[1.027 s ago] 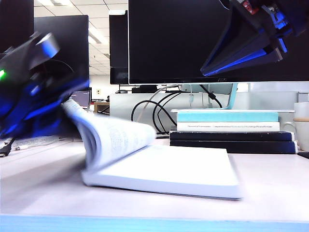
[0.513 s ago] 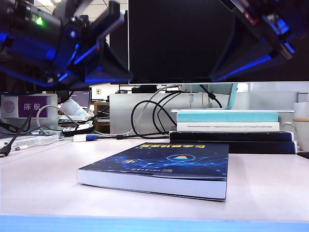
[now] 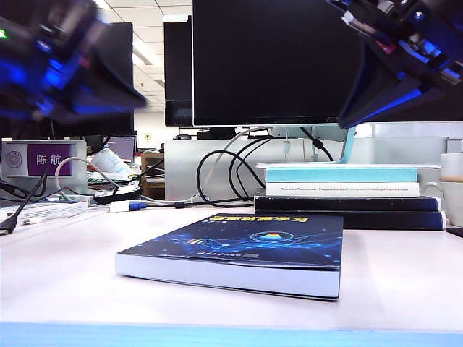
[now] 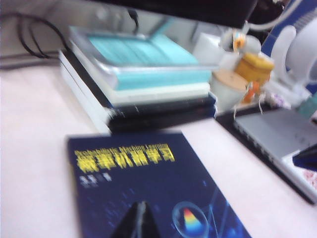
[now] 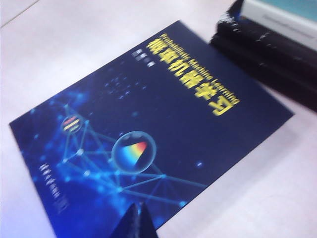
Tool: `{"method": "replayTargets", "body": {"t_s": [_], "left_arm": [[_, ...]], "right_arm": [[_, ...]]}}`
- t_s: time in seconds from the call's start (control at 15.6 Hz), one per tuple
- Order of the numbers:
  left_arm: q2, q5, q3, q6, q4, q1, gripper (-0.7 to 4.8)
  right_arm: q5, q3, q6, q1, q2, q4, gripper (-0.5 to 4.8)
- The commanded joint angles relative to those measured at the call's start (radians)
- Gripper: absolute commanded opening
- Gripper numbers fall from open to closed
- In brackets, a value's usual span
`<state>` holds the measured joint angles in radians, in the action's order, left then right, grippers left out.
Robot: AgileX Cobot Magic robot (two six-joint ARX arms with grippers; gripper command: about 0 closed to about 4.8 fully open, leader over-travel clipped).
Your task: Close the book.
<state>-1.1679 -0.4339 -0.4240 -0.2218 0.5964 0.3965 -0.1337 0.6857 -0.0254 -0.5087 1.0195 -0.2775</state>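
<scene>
The book [image 3: 246, 249] lies flat and closed on the pale table, its dark blue cover up with glowing lines, a coloured triangle and yellow title. It also shows in the lower middle of the left wrist view [image 4: 148, 188] and fills the right wrist view [image 5: 148, 134]. My left gripper [image 3: 108, 90] hangs blurred high at the upper left, well above the table, shut with nothing in it; its tips [image 4: 141, 204] meet over the cover. My right gripper [image 3: 369, 108] hovers at the upper right, also shut and empty, with its tips [image 5: 139, 206] pressed together above the book's near corner.
A stack of books [image 3: 347, 195], teal-and-white on dark navy, stands behind the book at the right. A black monitor [image 3: 275, 61] and cables [image 3: 224, 173] are behind. A white mug [image 3: 452, 188] sits at the far right; a laptop [image 4: 277, 144] and small items lie beyond the stack.
A second ago the book stood half open with my left gripper pushing its cover over. The book is now shut flat, and the left gripper has risen and pulled back to the upper left.
</scene>
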Motion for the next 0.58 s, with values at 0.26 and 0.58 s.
{"method": "replayTargets", "body": {"t_s": [0.26,0.58], "left_arm": [[0.205,-0.094,-0.106,0.012,-0.189,-0.18,-0.04],[0.485,-0.094,-0.106,0.004,-0.357,-0.365,-0.04]], "right_arm": [[0.04,0.004,-0.033,0.064,-0.105,0.119,-0.03],[0.12,0.001,-0.032,0.119,-0.283,0.133,-0.02]]}}
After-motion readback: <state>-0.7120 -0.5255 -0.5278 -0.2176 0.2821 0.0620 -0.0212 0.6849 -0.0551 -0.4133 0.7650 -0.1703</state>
